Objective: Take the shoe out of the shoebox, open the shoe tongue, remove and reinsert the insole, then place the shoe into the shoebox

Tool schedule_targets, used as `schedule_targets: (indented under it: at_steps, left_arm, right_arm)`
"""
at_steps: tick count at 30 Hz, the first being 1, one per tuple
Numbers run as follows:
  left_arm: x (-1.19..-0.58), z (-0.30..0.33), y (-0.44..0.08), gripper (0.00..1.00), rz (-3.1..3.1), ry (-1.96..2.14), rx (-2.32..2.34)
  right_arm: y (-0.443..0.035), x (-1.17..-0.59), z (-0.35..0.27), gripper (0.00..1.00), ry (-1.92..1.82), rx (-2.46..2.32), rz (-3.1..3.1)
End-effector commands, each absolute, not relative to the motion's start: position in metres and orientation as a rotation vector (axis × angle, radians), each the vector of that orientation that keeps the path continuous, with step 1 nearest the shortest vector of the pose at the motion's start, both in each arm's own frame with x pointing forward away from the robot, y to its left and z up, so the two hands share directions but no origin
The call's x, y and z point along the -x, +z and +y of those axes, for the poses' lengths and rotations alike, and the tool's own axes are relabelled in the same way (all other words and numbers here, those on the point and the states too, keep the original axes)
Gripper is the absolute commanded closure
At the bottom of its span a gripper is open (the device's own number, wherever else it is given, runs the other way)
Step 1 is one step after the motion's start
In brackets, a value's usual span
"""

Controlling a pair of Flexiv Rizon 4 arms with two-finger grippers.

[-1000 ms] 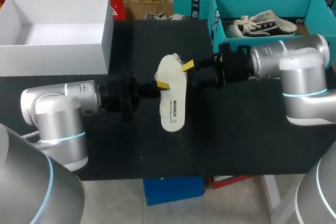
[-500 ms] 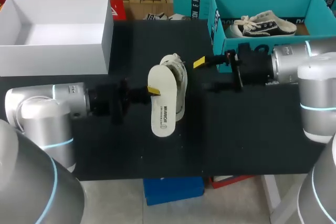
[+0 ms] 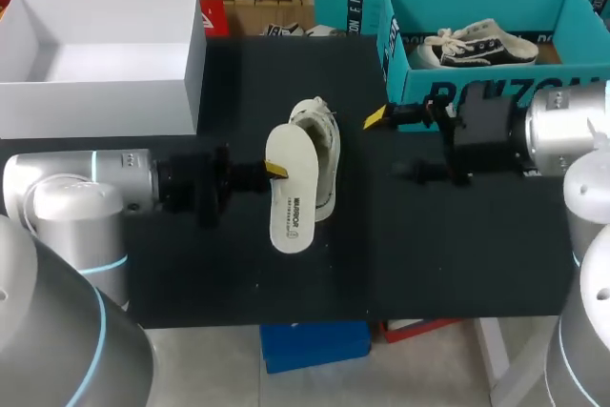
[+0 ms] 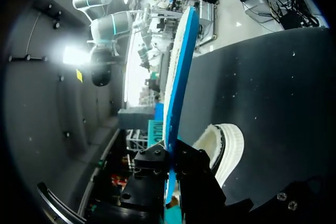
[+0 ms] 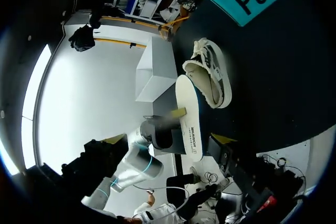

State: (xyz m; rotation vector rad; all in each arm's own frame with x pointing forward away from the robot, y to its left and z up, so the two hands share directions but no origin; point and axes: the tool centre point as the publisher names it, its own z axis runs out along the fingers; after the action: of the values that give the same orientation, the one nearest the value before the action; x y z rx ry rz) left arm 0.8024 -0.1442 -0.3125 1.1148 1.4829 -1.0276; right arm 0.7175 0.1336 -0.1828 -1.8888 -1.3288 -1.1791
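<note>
Mid-table, left gripper [image 3: 274,171] clamps insole [image 3: 289,190] just beside shoe [image 3: 325,148]; right gripper [image 3: 389,146] apparently spread wide, apart from shoe.

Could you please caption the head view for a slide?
Left gripper holds the removed insole beside the white shoe; right gripper open and empty.

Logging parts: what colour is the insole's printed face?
The insole is cream-white with dark print; head view shows it best.

The left hand [image 3: 274,171] grips the insole [image 3: 291,202] just beside the shoe (white) [image 3: 324,145], while the right hand [image 3: 393,146] hangs apart, fingers spread.
</note>
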Motion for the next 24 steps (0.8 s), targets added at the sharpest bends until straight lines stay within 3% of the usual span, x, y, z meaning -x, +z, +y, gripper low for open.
schedule_targets:
  at_steps: [1, 16, 24]
  left_arm:
    - [-0.8, -0.142, -0.311, 1.0, 1.495, -1.026, -1.123]
    - [-0.794, -0.14, -0.312, 1.0, 1.52, -1.037, -1.139]
    - [-0.793, -0.142, -0.314, 1.0, 1.526, -1.046, -1.145]
  right_arm:
    - [-0.168, -0.678, 0.134, 0.0, -1.311, 2.196, -1.276]
    - [-0.151, -0.644, 0.14, 0.0, -1.388, 2.32, -1.233]
    - [-0.172, -0.675, 0.138, 0.0, -1.398, 2.054, -1.247]
